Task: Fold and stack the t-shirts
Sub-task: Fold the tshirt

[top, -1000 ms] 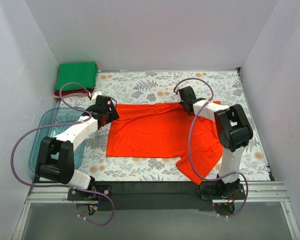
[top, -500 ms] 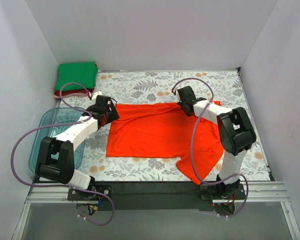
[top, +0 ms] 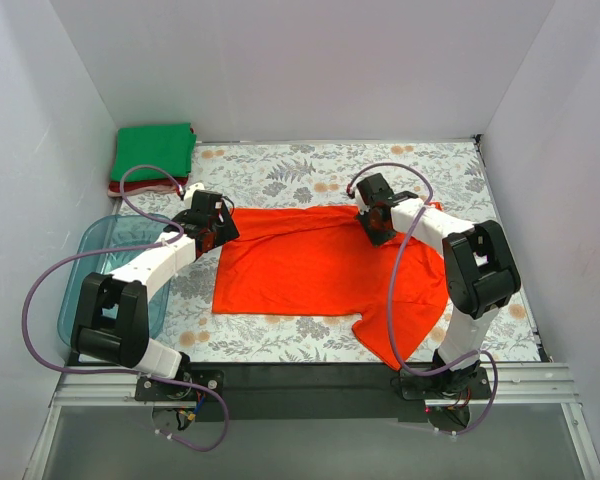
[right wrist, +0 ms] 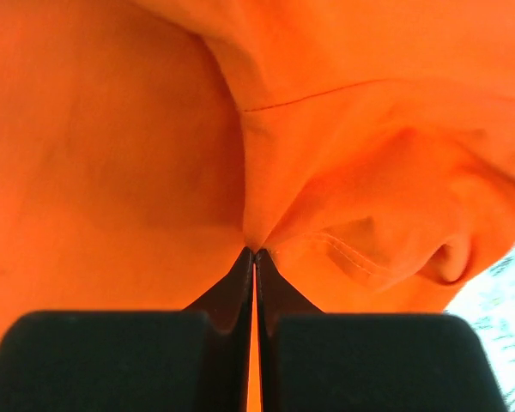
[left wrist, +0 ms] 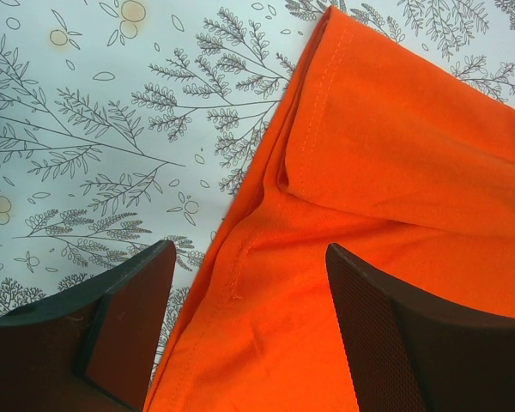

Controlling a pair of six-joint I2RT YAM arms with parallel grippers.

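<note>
Two folded t-shirts, a green one (top: 155, 150) on a dark red one (top: 130, 186), are stacked at the far left corner of the table (top: 280, 165). The orange-red t-shirt (top: 310, 265) is spread mid-table. A fold of it is pinched by the right gripper (right wrist: 254, 254), and its left edge is straddled by the parted left gripper (left wrist: 249, 257).

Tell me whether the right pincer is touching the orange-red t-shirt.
Touching. The right wrist view shows the right pincer shut, its tips pinching a fold of the orange-red t-shirt.

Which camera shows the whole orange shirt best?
The top view: the orange shirt lies spread out there. The left wrist view shows only a stitched edge; the right wrist view, one pinched fold.
</note>
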